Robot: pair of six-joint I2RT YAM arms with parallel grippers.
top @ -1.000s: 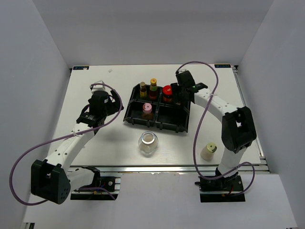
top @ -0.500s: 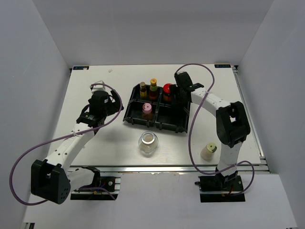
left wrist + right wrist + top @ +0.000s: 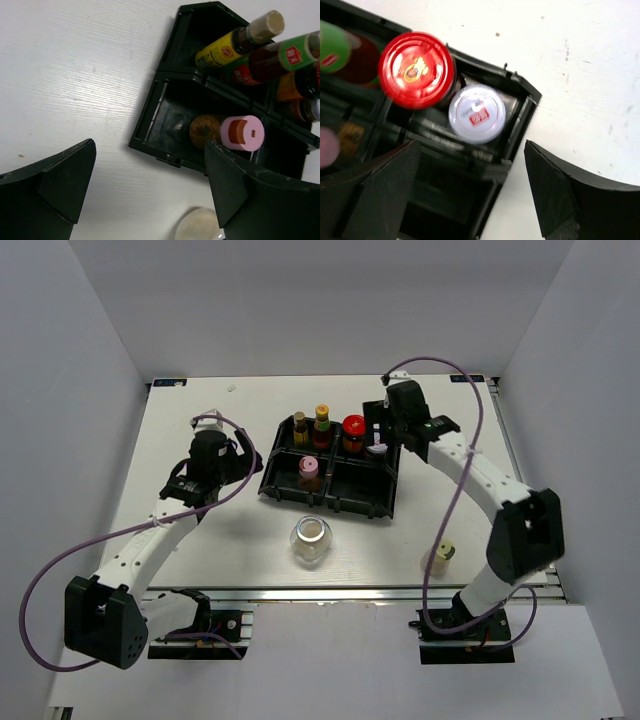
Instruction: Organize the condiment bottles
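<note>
Far left, the left gripper (image 3: 150, 150) hangs over bare table (image 3: 200, 410) just off the tray's left side, jaws spread wide and nothing between them. The jar (image 3: 311, 540) stands upright on the table in front of the tray (image 3: 362, 483), off that gripper's right and toward the near edge. The wrist view catches only its rim at the bottom. That's the left arm's piece by my reckoning: nearer than the right, a short swing, open table all round it.

Into the tray now. Two slim bottles (image 3: 311, 425) stand in the far-left bin, pink cap (image 3: 242, 133) in the near-left. Red lid (image 3: 416, 70) and silver lid (image 3: 477, 113) sit side by side in the far-right. The near-right bin looks bare, so there's room to drop something in.

The right gripper (image 3: 472, 144) sits above the far-right bin, fingers well apart, gripping nothing. Silver lid stands free, just ahead of the gap.

Far right, the cream bottle (image 3: 437, 558) waits out on the table near the right arm's base, well apart from the tray and back toward the near edge from that gripper. It looks upright, though the arm partly crowds it. A top-down grab seems the call, and the right arm must fold back on itself to reach it
</note>
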